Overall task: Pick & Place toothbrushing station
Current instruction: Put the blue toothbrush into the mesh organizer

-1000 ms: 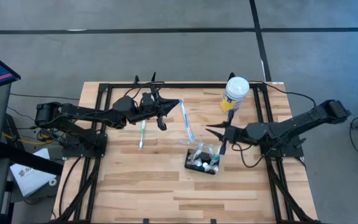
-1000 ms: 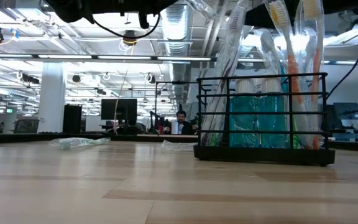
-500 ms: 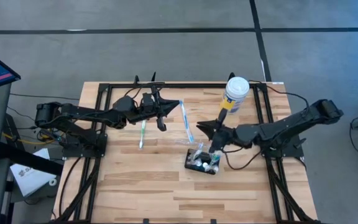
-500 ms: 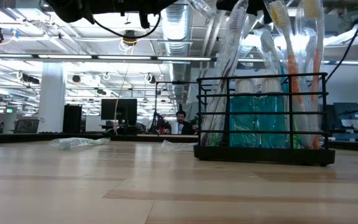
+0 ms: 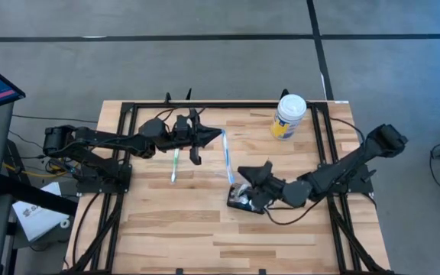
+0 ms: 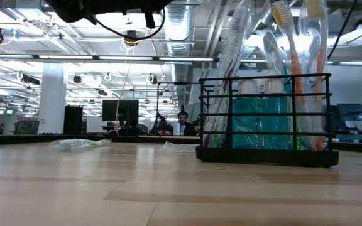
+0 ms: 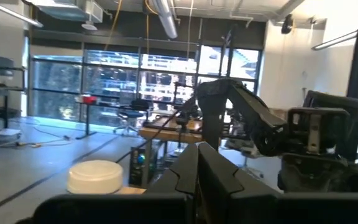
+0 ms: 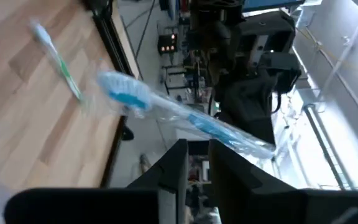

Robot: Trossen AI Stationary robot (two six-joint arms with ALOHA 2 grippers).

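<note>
Right tool [image 5: 248, 183], dark, two-fingered, high over the middle of the surface [image 5: 189, 229] in the high view, directly above the toothbrushing station [image 5: 248, 198] and covering part of it; it does not touch the station. In the right wrist view its two fingers [image 8: 173, 163] stand close together with only a narrow slit between them and nothing seen clamped, so closed or nearly so. Toothbrushing station: small black wire-framed holder, upright on the wooden surface right of centre; in the low view [image 6: 266, 119] it carries several wrapped toothbrushes, among them one with an orange handle [image 6: 294, 56], and teal packets behind its bars. Blue-and-white wrapped toothbrush [image 5: 228, 153]: hanging from the left tool's fingertips in the high view; also seen slanting across the right wrist view [image 8: 185, 115]. Green toothbrush [image 5: 174, 164]: lying flat on the surface, left of centre, just under the left arm; seen too in the right wrist view [image 8: 58, 59]. Left tool [image 5: 214, 136]: held above the surface at its far left-centre, holding the blue-and-white brush; fingers pressed together in the left wrist view [image 7: 199, 180]. White-lidded, yellow-labelled tub [image 5: 289, 116]: upright near the far right edge of the surface, well apart from the station. Person: seated in the room beyond, visible in the low view [image 6: 182, 124].
</note>
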